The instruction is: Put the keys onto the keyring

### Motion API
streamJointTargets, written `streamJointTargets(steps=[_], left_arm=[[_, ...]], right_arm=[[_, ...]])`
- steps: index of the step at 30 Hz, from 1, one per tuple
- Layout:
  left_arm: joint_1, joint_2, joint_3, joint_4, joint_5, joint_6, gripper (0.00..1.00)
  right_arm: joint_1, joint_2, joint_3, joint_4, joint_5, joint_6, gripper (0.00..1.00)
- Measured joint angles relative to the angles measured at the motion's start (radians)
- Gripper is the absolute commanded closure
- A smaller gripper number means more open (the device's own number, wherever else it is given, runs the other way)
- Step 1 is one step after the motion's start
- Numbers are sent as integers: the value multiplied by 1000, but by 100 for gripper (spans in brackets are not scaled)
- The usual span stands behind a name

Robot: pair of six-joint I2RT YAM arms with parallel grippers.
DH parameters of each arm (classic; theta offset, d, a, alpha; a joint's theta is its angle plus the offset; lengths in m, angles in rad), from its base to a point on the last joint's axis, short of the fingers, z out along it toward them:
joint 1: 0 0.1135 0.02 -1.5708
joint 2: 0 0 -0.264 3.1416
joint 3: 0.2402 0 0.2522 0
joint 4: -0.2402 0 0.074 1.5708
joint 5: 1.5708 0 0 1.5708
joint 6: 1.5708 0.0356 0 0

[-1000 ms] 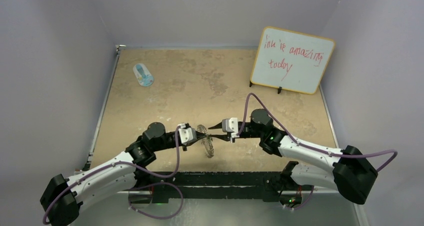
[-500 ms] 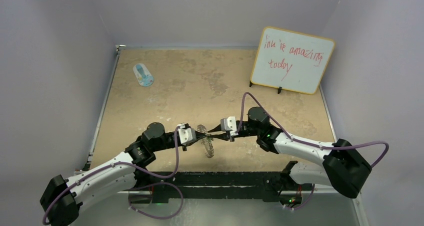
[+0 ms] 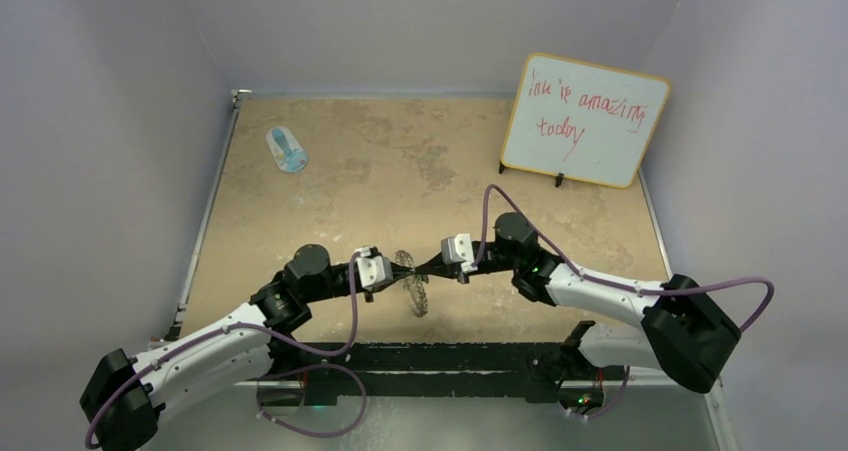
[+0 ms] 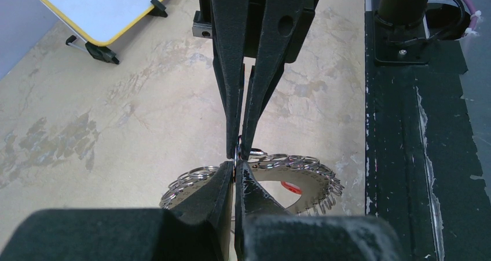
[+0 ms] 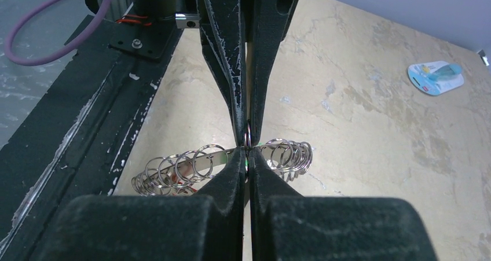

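Tan tabletop, my left gripper clamps keyring from 9 o'clock, right gripper pinches its rim from 3 o'clock.

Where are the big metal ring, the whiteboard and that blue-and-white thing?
keyring (image 3: 417,298): top view, lower rim.
whiteboard (image 3: 590,121): top view, white writing face.
blue-and-white oval object (image 3: 287,151): top view, its middle.

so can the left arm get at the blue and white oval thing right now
Probably not yet: the way to the oval looks free, but the left gripper is shut on the keyring.
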Motion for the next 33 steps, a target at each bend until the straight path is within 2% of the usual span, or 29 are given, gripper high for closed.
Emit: streamJointTargets(steps=[4,7,10,14,22,27,33], left_arm=[[0,0,0,-5,0,0,100],[0,0,0,-8,-1,1,90],[0,-6,0,-1,-19,11,82],[0,-14,0,7,-58,24,76],[0,-7,0,10,-124,55,73],[0,-16,0,-2,-159,97,69],[0,-15,6,-41,-182,160,68]], right_arm=[[0,0,1,-13,1,-3,100],[0,-5,24,-75,9,-13,100],[0,-9,83,-208,68,-17,100],[1,10,209,-433,161,-14,100],[55,87,423,-776,342,-9,100],[86,149,554,-944,370,-9,100],[109,239,681,-1088,396,-14,100]])
